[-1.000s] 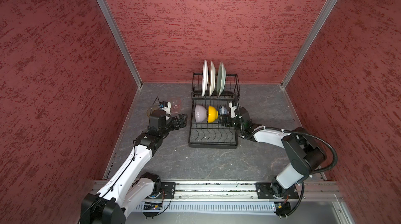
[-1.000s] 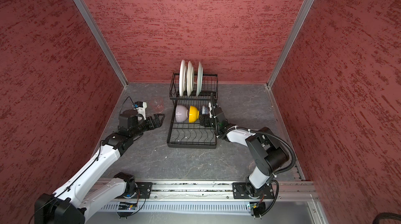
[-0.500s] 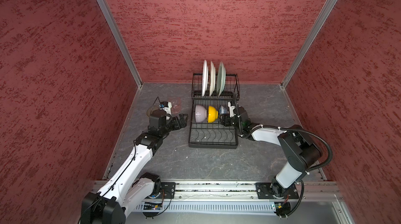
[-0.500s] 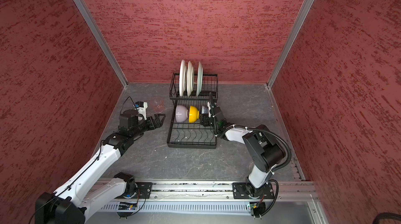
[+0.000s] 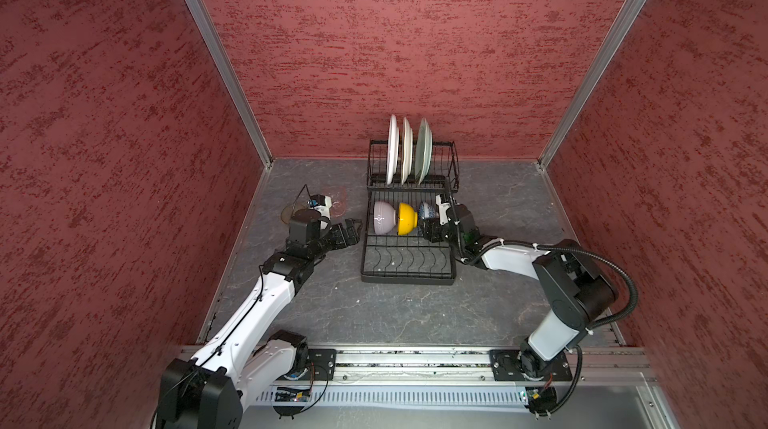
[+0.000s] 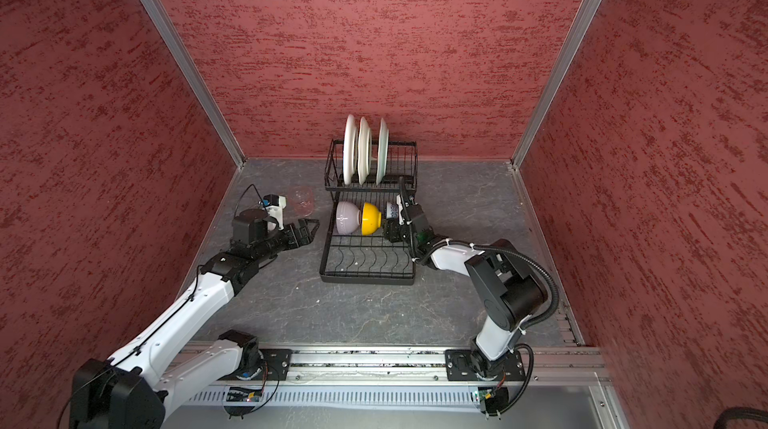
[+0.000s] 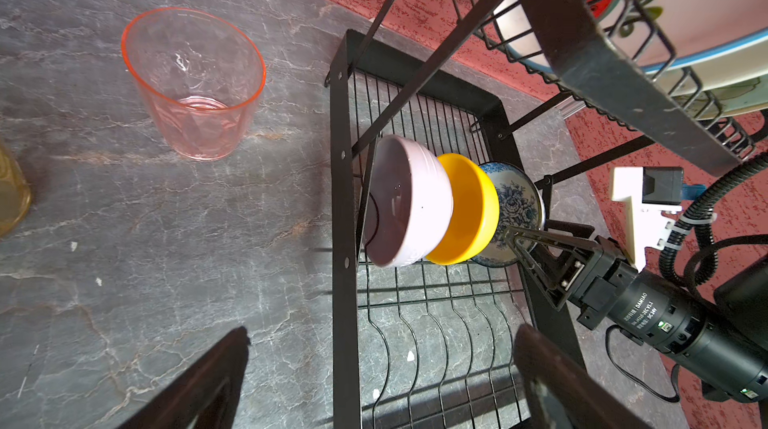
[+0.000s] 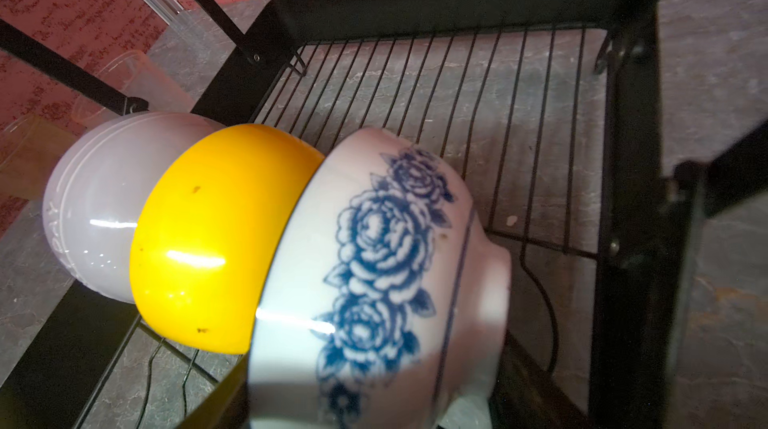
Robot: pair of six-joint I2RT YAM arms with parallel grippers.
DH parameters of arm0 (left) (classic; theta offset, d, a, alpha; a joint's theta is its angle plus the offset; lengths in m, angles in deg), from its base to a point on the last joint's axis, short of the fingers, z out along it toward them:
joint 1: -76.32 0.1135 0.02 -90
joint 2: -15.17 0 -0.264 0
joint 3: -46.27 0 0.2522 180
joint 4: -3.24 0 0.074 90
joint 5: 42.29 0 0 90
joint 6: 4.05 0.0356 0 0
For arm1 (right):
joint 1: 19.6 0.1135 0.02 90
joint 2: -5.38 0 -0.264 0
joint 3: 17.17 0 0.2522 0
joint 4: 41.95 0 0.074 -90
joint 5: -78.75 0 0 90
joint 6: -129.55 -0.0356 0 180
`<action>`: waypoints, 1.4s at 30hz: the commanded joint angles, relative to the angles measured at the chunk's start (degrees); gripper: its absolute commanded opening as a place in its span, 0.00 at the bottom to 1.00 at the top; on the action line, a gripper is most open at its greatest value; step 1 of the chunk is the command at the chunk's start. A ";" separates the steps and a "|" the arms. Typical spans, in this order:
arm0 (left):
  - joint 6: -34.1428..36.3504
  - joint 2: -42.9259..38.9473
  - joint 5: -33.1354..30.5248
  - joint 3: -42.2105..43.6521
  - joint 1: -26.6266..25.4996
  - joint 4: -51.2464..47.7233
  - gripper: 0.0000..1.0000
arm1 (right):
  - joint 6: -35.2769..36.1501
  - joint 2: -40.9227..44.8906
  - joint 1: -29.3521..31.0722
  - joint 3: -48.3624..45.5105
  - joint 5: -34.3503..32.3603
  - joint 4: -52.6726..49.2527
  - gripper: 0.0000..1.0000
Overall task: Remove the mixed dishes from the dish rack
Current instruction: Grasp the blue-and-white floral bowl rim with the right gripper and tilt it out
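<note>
Left wrist view gives you the clearest read. Three bowls lie on their sides, nested in a row on the lower tier of the dish rack (image 7: 345,206), toward its back under the raised tier. The lilac bowl (image 7: 409,202) is at the end nearest your left arm, with its mouth facing that way. Its base is tucked into the yellow bowl (image 7: 469,215), and the blue-white bowl (image 7: 515,198) closes the row on the right-arm side.

Your right gripper (image 7: 530,229) reaches in over the rack's side rail to that last bowl. One fingertip touches its rim low down and the other finger runs behind its foot. The jaws stand partly apart around the bowl, but you cannot tell whether they press on it. The right wrist view shows all three bowls, the flowered one nearest, with the fingers blurred at the edges.

Your left gripper (image 5: 352,231) hovers just beside the rack's left rail, over the grey table (image 5: 395,306). Its jaws are spread wide and hold nothing.

The pink tumbler (image 7: 195,86) stands upright on the table, off the rack, near its left back corner. The amber tumbler (image 7: 12,194) stands farther left, only partly in frame.

In both top views three plates stand on edge in the raised back tier. They are the outer white plate (image 5: 392,152), the middle white plate (image 5: 407,152) and, rightmost, the pale green flowered plate (image 5: 423,152).
</note>
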 commanded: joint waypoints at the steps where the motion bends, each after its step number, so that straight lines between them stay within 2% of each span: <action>1: -0.60 0.05 0.47 0.43 -0.14 1.26 0.99 | 2.89 1.90 0.36 1.32 -3.52 -4.21 0.57; 8: -0.72 0.65 0.73 0.58 -0.18 1.78 0.99 | 4.69 3.01 0.72 1.71 -6.67 -6.31 0.56; 21: -0.99 1.68 1.22 0.56 -0.29 2.26 0.99 | 5.13 10.00 0.97 -1.53 -6.61 -6.44 0.55; 34: -1.77 2.79 2.01 0.71 -0.47 3.17 0.99 | -0.08 13.23 0.91 -4.71 -2.60 -5.17 0.52; 42: -1.63 3.68 2.01 0.77 -0.62 3.71 0.99 | -3.19 20.02 1.00 -7.33 -0.80 -5.06 0.52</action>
